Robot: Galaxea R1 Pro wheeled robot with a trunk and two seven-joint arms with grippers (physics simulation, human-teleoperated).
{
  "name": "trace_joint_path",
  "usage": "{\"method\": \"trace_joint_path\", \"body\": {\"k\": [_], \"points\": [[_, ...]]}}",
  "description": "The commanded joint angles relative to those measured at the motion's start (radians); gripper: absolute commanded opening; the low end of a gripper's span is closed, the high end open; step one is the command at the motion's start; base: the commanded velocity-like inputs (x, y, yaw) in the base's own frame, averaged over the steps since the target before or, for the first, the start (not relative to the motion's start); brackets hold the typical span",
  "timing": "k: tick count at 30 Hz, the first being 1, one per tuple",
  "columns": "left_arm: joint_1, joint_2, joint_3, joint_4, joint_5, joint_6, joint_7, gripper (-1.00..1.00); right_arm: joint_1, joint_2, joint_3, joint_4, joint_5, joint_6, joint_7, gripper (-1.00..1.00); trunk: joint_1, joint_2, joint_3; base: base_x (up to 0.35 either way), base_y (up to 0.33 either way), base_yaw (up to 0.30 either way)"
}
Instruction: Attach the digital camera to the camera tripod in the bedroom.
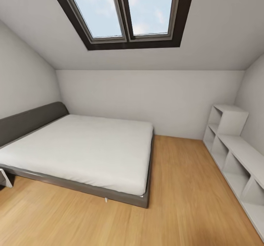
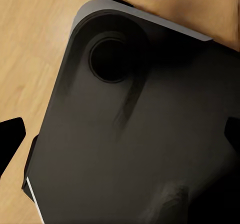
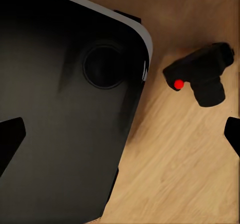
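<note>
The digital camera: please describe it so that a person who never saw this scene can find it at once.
In the right wrist view, find the big dark base over the wood floor. The digital camera lies on the floor just beside its rounded corner. It is small and black, with a lens barrel and a bright red dot.

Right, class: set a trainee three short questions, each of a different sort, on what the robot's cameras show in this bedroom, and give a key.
1. True or false: the digital camera lies on the wood floor.
2. What colour is the dot on the digital camera? A) red B) blue C) green
3. Fill in: in the head view, the white cube shelves stand against the wall on the ___ side of the picture, across from the bed.

Key: 1 true; 2 A; 3 right.
</note>
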Motion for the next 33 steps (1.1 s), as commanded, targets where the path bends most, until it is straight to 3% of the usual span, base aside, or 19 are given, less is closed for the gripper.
{"method": "trace_joint_path", "body": {"k": [1, 8, 25, 33], "points": [[0.001, 0.0, 0.003, -0.002, 0.004, -0.001, 0.0, 1.0, 0.0, 0.0, 0.0, 0.0, 0.004, -0.003, -0.001, 1.0, 0.001, 0.0, -0.001, 0.321, 0.0, 0.0], [0.001, 0.0, 0.003, -0.002, 0.004, -0.001, 0.0, 1.0, 0.0, 0.0, 0.0, 0.0, 0.005, -0.003, -0.001, 1.0, 0.001, 0.0, -0.001, 0.289, 0.0, 0.0], [0.0, 0.0, 0.002, -0.003, 0.006, -0.001, 0.0, 1.0, 0.0, 0.001, 0.0, 0.0, 0.004, -0.002, -0.001, 1.0, 0.001, 0.0, -0.001, 0.024, 0.0, 0.0], [0.0, 0.001, 0.0, -0.003, 0.007, -0.003, -0.002, 1.0, 0.0, 0.001, 0.0, 0.0, 0.003, -0.002, -0.001, 1.0, 0.001, 0.0, -0.001, 0.278, 0.0, 0.0]]}}
